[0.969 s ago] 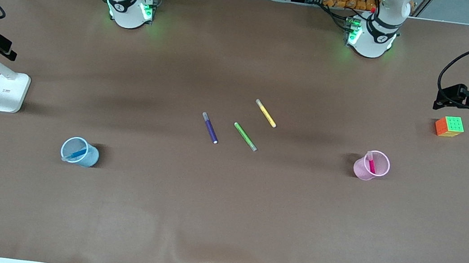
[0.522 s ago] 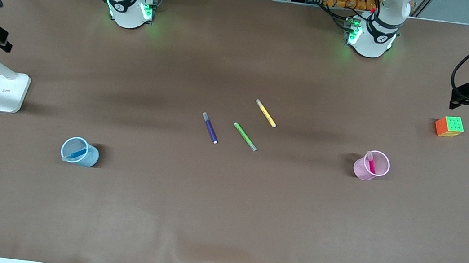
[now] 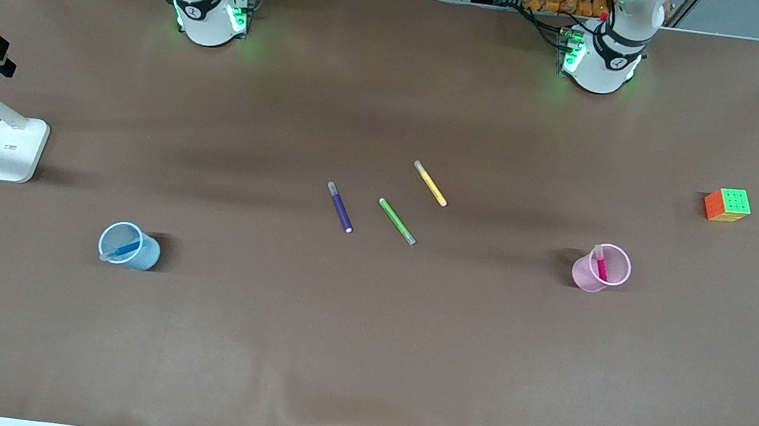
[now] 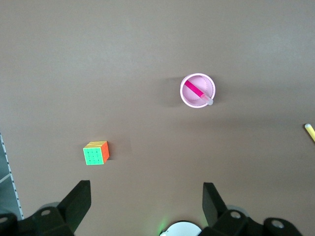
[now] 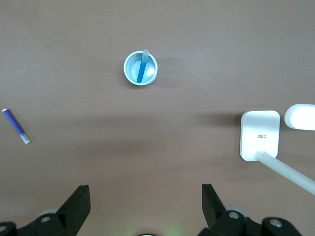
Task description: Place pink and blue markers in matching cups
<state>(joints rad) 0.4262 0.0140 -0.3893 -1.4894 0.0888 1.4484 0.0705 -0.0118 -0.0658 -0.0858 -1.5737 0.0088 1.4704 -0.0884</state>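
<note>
The pink marker stands tilted inside the pale pink cup toward the left arm's end of the table. The blue marker leans inside the light blue cup toward the right arm's end. My left gripper is open and empty, high over the table near the cube; the pink cup and its marker show below it. My right gripper is open and empty, high over the table near the lamp; the blue cup and its marker show below it.
A purple marker, a green marker and a yellow marker lie loose mid-table. A colourful cube sits near the left arm's end. A white lamp base stands near the right arm's end.
Both hands have drawn outward toward the table's two ends and mostly left the front view. The cups and markers have not moved.
</note>
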